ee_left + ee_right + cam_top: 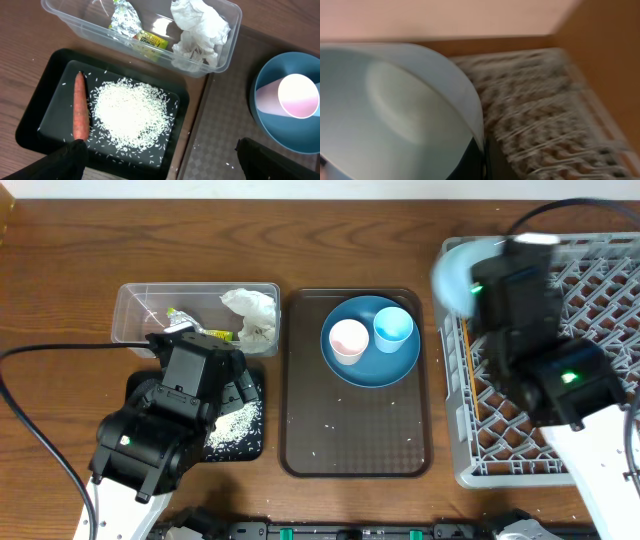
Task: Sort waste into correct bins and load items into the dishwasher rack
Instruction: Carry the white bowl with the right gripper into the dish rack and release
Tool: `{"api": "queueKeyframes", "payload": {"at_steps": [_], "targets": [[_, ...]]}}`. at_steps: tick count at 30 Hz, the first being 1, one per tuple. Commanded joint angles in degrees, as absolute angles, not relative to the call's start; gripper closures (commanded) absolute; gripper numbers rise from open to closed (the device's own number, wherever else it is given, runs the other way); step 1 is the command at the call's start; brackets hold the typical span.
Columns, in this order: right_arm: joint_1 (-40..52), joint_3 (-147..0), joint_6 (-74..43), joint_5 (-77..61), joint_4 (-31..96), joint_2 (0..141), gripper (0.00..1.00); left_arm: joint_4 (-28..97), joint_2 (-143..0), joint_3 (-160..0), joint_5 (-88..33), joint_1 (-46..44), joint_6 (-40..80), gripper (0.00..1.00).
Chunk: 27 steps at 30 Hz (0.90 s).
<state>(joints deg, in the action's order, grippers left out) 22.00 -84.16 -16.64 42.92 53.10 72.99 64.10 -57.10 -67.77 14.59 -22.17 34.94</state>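
Observation:
My left gripper (160, 160) hangs open over the black tray (50, 100), which holds a carrot (80, 107) and rice grains (132, 115). In the clear tub (230, 40) lie crumpled foil (125, 20) and white paper (200, 27). The dark blue plate (370, 365) carries a pink cup (348, 340) and a light blue cup (392, 327). My right gripper (482, 160) is shut on the rim of the pale bowl (395, 110), held tilted over the far left corner of the grey rack (600, 280). Thin chopsticks (469, 380) lie along the rack's left side.
The plate sits on a dark brown serving tray (355, 440) between the bins and the rack, with a few stray grains on it. The left arm (150, 440) covers the black tray's left part from overhead. A cable (40, 430) runs over the table's left.

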Motion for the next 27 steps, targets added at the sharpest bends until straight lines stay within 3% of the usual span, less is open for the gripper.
{"api": "queueKeyframes", "payload": {"at_steps": [1, 7, 20, 27], "targets": [[16.2, -84.6, -14.1, 51.7, 49.5, 73.7, 0.99, 64.2, -56.9, -68.6, 15.8, -21.9, 35.4, 0.02], [8.4, -84.6, -11.9, 56.0, 39.0, 78.9, 0.99, 64.2, -56.9, -68.6, 15.8, -21.9, 35.4, 0.02], [4.8, -84.6, 17.0, 70.3, 4.3, 100.7, 0.99, 64.2, -56.9, -68.6, 15.7, -21.9, 35.4, 0.02], [3.3, -84.6, 23.0, 71.7, -2.1, 109.4, 0.99, 64.2, -56.9, -68.6, 15.8, -21.9, 35.4, 0.02]]}}
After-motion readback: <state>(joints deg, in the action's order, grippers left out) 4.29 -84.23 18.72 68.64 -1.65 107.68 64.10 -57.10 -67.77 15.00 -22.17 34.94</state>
